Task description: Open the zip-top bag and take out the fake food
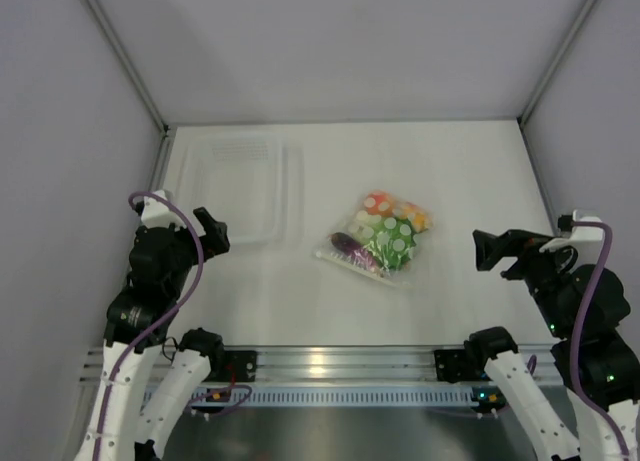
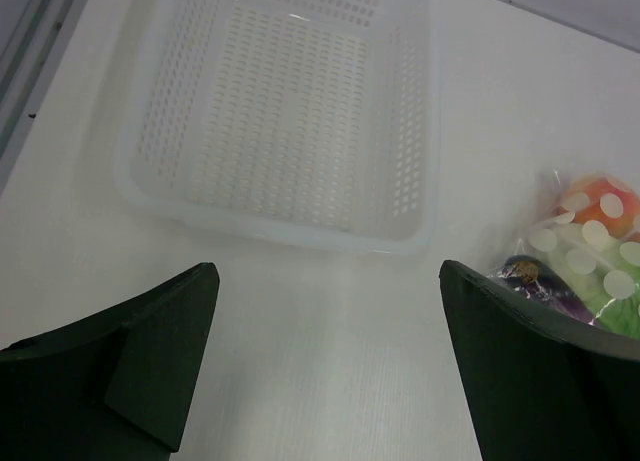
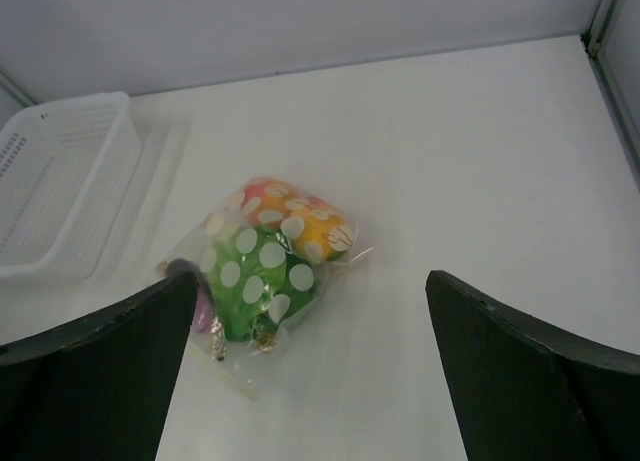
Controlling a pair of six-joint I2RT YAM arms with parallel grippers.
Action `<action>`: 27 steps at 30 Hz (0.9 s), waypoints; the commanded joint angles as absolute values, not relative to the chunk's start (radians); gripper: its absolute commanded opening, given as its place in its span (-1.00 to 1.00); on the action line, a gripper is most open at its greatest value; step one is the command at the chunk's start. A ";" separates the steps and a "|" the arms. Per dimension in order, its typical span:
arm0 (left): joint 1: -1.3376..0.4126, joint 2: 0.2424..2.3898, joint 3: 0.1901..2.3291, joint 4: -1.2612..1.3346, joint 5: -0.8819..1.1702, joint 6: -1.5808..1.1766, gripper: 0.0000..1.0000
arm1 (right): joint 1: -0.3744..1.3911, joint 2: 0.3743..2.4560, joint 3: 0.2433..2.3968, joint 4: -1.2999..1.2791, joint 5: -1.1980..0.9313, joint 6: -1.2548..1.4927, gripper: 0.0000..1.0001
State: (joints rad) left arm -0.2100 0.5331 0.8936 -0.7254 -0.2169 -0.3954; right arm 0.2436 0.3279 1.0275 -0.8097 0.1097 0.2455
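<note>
The zip-top bag [image 1: 380, 239] is a clear pouch with white dots, lying flat mid-table. Inside it are the green lettuce [image 3: 255, 281], two orange-yellow fruits [image 3: 300, 219] and the purple eggplant [image 1: 352, 248]. The bag also shows in the right wrist view [image 3: 265, 266] and at the right edge of the left wrist view [image 2: 585, 256]. My left gripper [image 1: 212, 231] is open and empty, left of the bag, beside the tray. My right gripper [image 1: 492, 249] is open and empty, right of the bag. Neither touches the bag.
A rigid clear perforated tray [image 1: 240, 186] stands at the back left, also seen in the left wrist view [image 2: 280, 111] and the right wrist view [image 3: 55, 181]. Grey walls enclose the table on three sides. An aluminium rail [image 1: 340, 366] runs along the near edge.
</note>
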 commanded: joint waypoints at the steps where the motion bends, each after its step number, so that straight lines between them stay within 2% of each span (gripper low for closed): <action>1: -0.204 0.538 0.888 -0.673 -0.218 -0.405 0.96 | 0.233 0.345 1.028 -0.790 0.107 0.238 0.99; 10: -0.204 0.538 0.888 -0.673 -0.204 -0.402 0.96 | 0.233 0.402 0.976 -0.755 -0.063 0.261 0.99; 15: -0.204 0.538 0.888 -0.672 -0.186 -0.400 0.96 | 0.233 0.428 0.891 -0.647 -0.115 0.359 0.99; 22: -0.206 0.541 0.884 -0.663 -0.144 -0.397 0.97 | 0.238 0.561 0.701 -0.505 -0.258 0.475 0.99; 27: -0.206 0.540 0.881 -0.660 -0.129 -0.396 0.97 | 0.247 0.538 0.547 -0.384 -0.282 0.606 0.99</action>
State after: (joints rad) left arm -0.2100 0.5350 0.8867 -0.7181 -0.1539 -0.3977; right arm 0.2447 0.5644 0.5869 -0.5289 -0.2302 0.5095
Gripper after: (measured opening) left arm 0.983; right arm 0.993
